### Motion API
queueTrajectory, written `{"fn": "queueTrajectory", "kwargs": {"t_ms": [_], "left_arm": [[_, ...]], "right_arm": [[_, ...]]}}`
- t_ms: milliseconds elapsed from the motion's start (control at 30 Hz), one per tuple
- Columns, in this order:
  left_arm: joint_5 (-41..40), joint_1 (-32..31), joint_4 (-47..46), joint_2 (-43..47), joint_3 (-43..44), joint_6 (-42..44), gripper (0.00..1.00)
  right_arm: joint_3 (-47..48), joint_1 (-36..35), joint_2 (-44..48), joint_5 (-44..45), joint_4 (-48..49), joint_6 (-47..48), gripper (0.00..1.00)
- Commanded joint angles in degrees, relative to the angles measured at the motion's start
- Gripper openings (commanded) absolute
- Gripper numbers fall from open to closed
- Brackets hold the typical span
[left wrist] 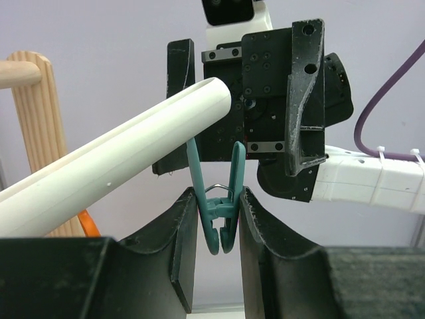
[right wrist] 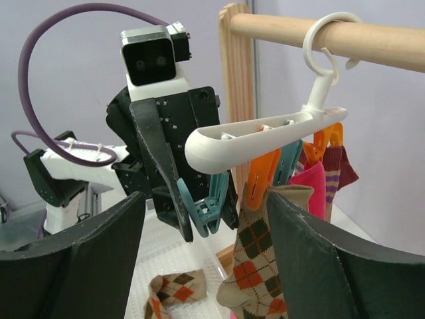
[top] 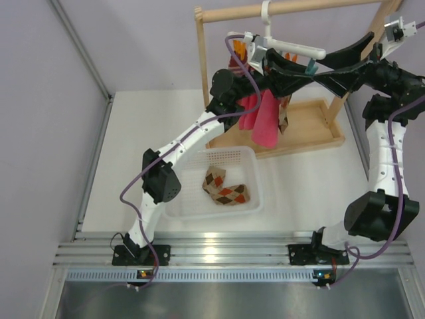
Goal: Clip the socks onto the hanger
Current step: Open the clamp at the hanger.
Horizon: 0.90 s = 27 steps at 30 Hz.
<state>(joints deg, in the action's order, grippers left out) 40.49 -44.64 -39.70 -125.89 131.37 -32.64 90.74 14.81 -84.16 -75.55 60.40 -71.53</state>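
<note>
The white hanger [top: 292,48] hangs by its hook from the wooden rack's top rod. One argyle sock [right wrist: 255,266] hangs from an orange clip [right wrist: 262,176] on it. A second argyle sock [top: 224,187] lies in the basket and also shows in the right wrist view [right wrist: 176,292]. My left gripper [top: 302,68] is raised to the hanger's end. In the left wrist view it [left wrist: 218,196] is shut on the teal end clip [left wrist: 219,216], a finger touching each side. My right gripper [right wrist: 206,266] is open wide, facing the hanger's end, with the hanging sock by its right finger [right wrist: 319,252].
A wooden rack [top: 292,8] with a tray base [top: 312,126] stands at the back. A pink cloth [top: 264,119] and a maroon striped sock [right wrist: 342,166] also hang from the hanger. A white mesh basket [top: 219,154] sits mid-table. Both arms cross in front of the rack.
</note>
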Motion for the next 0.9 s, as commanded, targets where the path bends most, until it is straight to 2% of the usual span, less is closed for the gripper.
{"fn": "queueTrajectory", "kwargs": {"t_ms": [0, 533, 700, 867], "left_arm": [[2.66, 0.78, -7.75, 0.47, 1.17, -1.98, 0.05], [6.45, 0.7, -9.69, -0.15, 1.17, -2.95, 0.05], [6.62, 0.61, -9.95, -0.33, 1.26, -3.21, 0.05], [7.85, 0.61, -11.09, -0.15, 0.12, -3.92, 0.05]], "right_arm": [[0.23, -2.23, 0.75, -0.83, 6.21, 2.26, 0.71], [-0.21, -5.31, -0.74, 0.75, 8.15, 4.03, 0.62], [-1.7, -6.19, -0.48, 1.89, 7.71, 4.9, 0.55], [-1.88, -6.28, -0.74, 3.82, 7.54, 3.77, 0.52]]}}
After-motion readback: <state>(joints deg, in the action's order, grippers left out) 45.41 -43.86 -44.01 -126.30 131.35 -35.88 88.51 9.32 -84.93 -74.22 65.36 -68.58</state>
